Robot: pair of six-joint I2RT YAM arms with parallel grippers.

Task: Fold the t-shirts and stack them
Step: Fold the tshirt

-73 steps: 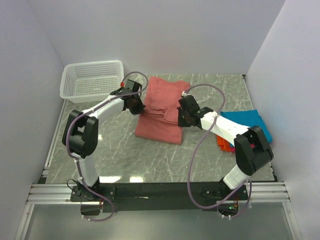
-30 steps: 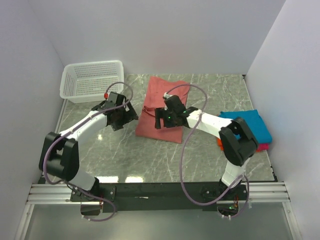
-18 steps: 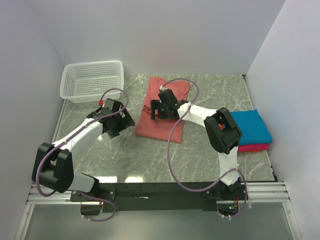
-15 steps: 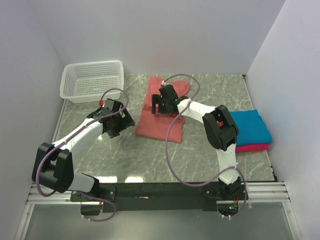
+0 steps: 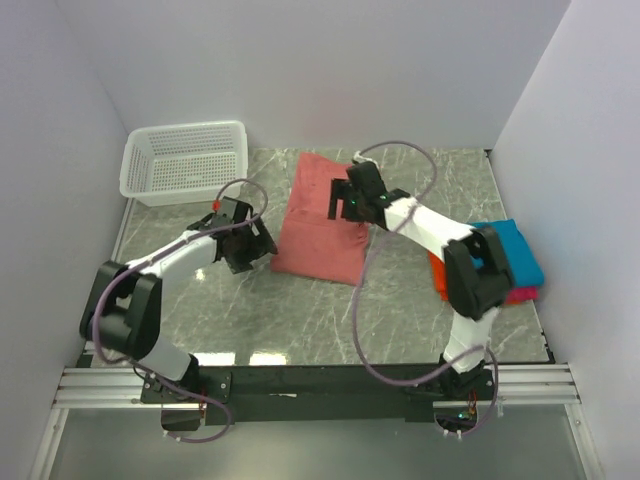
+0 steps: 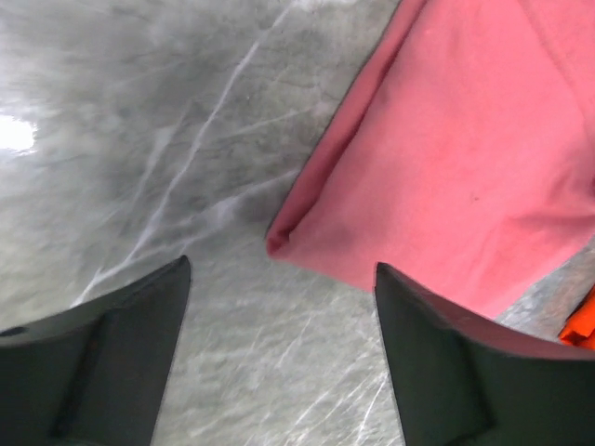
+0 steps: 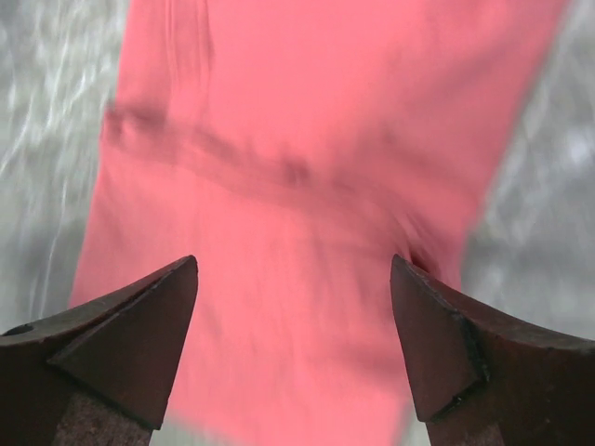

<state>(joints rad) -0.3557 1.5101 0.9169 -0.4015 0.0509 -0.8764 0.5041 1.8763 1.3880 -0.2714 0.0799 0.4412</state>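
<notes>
Grey marble table (image 5: 300, 315), plain white walls on three sides. I see the red shirt (image 5: 318, 228) mid-table, folded into a long rectangle and lying flat. A white basket (image 5: 185, 160) sits well to the left of the red shirt, at the back corner. Right of the red shirt is a stack: teal shirt (image 5: 518, 250) on top, pink shirt (image 5: 522, 295) under it, and an orange shirt (image 5: 437, 272) edge showing.

My left arm reaches low across the table. The left gripper (image 5: 264, 248) is just left of the red shirt's near-left corner, fingers spread, holding nothing. My right arm stretches over the red shirt's far end. The right gripper (image 5: 339, 203) hangs above the cloth, fingers apart, nothing held.
</notes>
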